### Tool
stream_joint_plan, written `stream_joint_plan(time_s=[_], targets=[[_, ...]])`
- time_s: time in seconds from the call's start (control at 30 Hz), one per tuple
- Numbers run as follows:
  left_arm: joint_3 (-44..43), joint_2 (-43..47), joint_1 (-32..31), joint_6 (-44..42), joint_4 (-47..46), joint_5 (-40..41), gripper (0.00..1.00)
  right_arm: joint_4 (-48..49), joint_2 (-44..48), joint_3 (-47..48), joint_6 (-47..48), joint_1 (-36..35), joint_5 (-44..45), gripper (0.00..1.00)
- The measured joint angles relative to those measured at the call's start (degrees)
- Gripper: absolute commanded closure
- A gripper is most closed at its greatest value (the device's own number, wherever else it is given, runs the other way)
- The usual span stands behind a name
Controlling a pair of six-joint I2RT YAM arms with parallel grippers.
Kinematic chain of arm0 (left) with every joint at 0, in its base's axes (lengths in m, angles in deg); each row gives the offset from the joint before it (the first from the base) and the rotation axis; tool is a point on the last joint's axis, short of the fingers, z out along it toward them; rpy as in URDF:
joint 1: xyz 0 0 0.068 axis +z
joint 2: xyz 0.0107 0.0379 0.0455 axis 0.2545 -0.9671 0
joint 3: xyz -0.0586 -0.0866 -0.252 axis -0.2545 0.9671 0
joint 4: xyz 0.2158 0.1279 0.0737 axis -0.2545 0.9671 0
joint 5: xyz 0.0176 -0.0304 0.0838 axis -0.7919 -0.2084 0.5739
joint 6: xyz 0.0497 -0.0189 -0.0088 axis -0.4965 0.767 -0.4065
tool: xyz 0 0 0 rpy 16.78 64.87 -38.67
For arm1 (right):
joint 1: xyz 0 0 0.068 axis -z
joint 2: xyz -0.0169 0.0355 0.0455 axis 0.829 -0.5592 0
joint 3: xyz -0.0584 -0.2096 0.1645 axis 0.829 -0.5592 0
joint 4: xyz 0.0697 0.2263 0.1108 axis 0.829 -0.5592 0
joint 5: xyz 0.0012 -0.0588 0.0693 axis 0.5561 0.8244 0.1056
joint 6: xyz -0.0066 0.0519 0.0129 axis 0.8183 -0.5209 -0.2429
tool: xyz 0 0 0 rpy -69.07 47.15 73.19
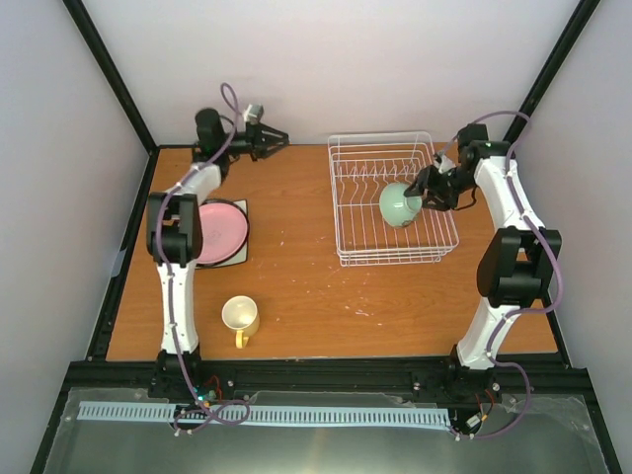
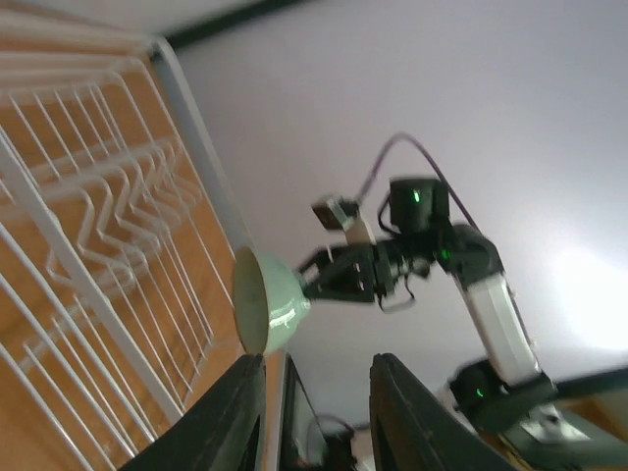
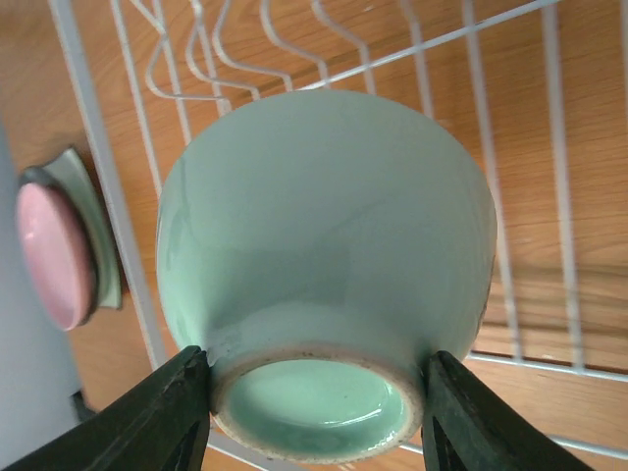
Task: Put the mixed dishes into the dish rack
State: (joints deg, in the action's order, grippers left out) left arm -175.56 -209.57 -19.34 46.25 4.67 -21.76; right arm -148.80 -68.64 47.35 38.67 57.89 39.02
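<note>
The mint-green bowl (image 1: 399,205) is held tilted, mouth down, over the dish rack (image 1: 341,222), toward its right half, with its foot ring pinched between the fingers of the right gripper (image 1: 425,194); whether it touches the wires cannot be told. The left gripper (image 1: 269,139) is held high near the back wall, its fingers spread with nothing between them. The pink round plate (image 1: 223,229) is seen atop a stack at the left of the surface (image 1: 316,296), and the yellow mug (image 1: 240,315) is seen upright near the front, well apart from the rack
</note>
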Motion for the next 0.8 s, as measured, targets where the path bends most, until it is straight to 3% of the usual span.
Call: stream_joint_plan(time_s=[0.1, 0.2, 0.33, 0.53, 0.8], targets=[[-8.4, 2.8, 2.0, -23.5, 29.2, 4.1, 0.69, -2.9, -0.7, 3.5, 1.1, 0.0, 5.4, 0.97], [-20.6, 4.0, 3.3, -45.8, 56.1, 13.7, 0.67, -5.2, -2.8, 6.5, 2.3, -0.4, 10.7, 0.97], [-21.9, 10.4, 3.7, -65.7, 78.2, 25.4, 0.65, -6.9, -6.0, 7.9, 3.4, -1.2, 15.4, 0.97], [-9.2, 23.6, 2.7, -83.4, 95.2, 40.0, 0.63, -7.8, -9.9, 8.0, 4.5, -2.9, 20.2, 0.97], [2.8, 35.6, -2.2, -94.0, 103.5, 60.2, 0.59, -7.6, -11.4, 8.8, 5.1, -4.2, 26.1, 0.97]])
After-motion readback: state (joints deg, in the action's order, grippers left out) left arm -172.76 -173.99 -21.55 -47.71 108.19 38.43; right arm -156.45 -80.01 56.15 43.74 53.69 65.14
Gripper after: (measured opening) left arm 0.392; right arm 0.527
